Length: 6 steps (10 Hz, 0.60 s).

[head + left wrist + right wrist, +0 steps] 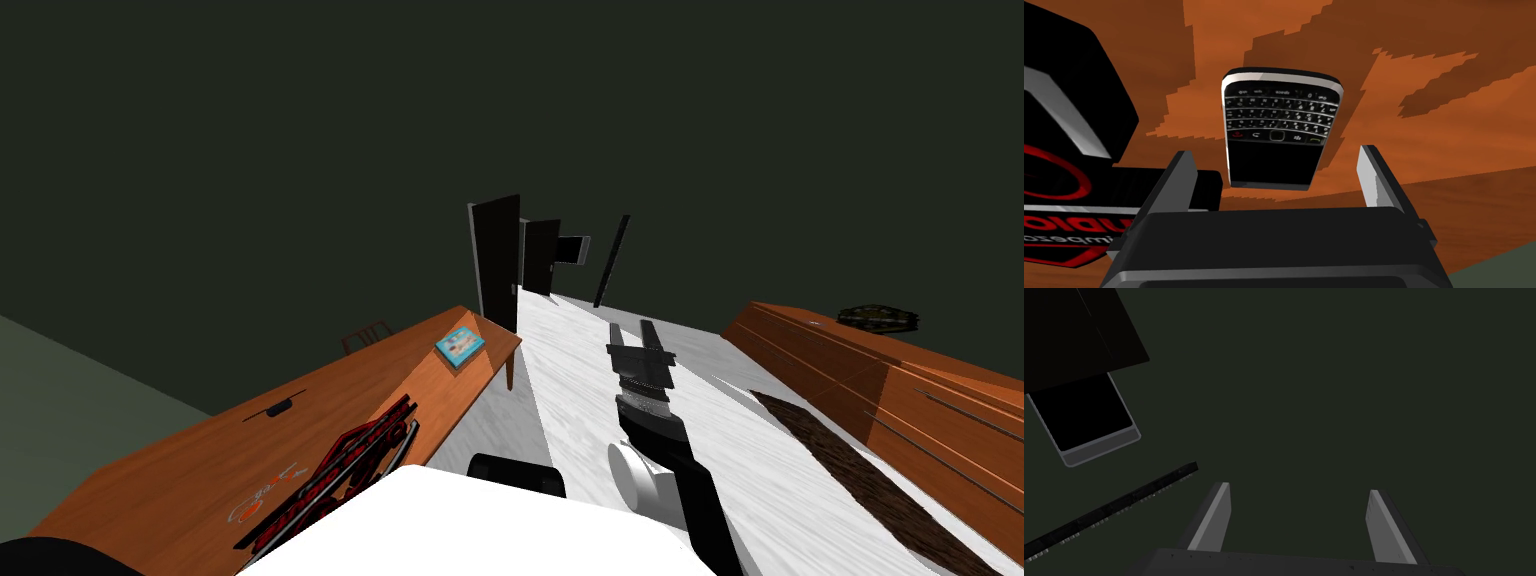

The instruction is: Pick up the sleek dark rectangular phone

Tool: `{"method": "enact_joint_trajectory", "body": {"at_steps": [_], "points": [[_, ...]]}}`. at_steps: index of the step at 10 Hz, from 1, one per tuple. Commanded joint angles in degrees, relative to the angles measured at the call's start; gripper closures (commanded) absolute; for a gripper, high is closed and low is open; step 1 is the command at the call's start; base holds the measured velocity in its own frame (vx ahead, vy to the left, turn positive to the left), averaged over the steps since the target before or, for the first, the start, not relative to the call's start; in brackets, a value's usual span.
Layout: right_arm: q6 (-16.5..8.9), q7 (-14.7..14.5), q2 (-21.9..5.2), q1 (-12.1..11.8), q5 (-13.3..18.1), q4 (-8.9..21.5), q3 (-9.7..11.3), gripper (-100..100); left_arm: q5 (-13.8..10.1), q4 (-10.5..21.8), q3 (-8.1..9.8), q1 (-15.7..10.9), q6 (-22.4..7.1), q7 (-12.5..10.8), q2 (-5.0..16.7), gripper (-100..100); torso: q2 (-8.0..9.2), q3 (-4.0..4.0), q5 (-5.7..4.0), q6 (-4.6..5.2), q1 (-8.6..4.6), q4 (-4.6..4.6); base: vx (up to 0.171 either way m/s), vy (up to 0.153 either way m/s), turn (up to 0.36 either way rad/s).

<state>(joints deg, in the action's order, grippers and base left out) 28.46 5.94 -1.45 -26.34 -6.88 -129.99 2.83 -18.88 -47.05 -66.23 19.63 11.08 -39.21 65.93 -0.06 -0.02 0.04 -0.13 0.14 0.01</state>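
Note:
The phone (1281, 115) is dark with a silvery rim, a small keyboard and a black screen. It lies flat on the brown wooden table (1449, 125). My left gripper (1276, 150) is open just short of it, one finger on each side of its screen end, touching nothing. In the head view a small dark thing (280, 407) on the table (180, 470) may be this phone; I cannot tell. My right gripper (632, 325) hangs open over the white floor, with its fingers (1221, 518) holding nothing.
A black and red box (1069, 150) lies right beside the phone and my left finger; it is also on the table's near edge (340, 470). A blue book (459, 345) lies at the table's far end. A wooden dresser (880, 390) and dark rug (860, 470) are on the right.

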Motion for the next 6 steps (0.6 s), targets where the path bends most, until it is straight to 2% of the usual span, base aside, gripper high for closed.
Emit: {"method": "enact_joint_trajectory", "body": {"at_steps": [1,2,3,4,6], "points": [[0.0,0.0,0.0,0.0,0.0,0.0,0.0,0,0.44,0.91,0.98,0.11,-0.64,0.84,-1.74,-100,0.0,0.0,0.0,0.0,0.0,0.0,0.016,0.064,0.003],[0.0,0.0,0.0,0.0,0.0,0.0,0.0,0,0.71,1.5,1.49,0.13,-0.98,1.29,-2.8,-100,-0.03,-0.02,0.01,0.0,0.05,-0.01,0.023,0.058,0.002],[0.0,0.0,0.0,0.0,0.0,0.0,0.0,0,0.52,0.93,1.33,0.29,-0.77,1.02,-2.03,-100,-0.06,-0.03,0.01,0.0,0.04,-0.01,0.01,0.023,-0.002],[0.0,0.0,0.0,0.0,0.0,0.0,0.0,0,0.55,0.98,1.42,0.32,-0.84,1.17,-2.12,100,-0.04,-0.02,-0.02,0.0,-0.07,-0.01,0.0,0.0,0.0],[0.0,0.0,0.01,0.0,0.0,0.0,0.0,0,0.6,0.97,1.39,0.29,-0.81,1.25,-2.09,100,0.01,0.0,-0.03,-0.06,-0.15,0.0,0.0,0.001,-0.005]]}}
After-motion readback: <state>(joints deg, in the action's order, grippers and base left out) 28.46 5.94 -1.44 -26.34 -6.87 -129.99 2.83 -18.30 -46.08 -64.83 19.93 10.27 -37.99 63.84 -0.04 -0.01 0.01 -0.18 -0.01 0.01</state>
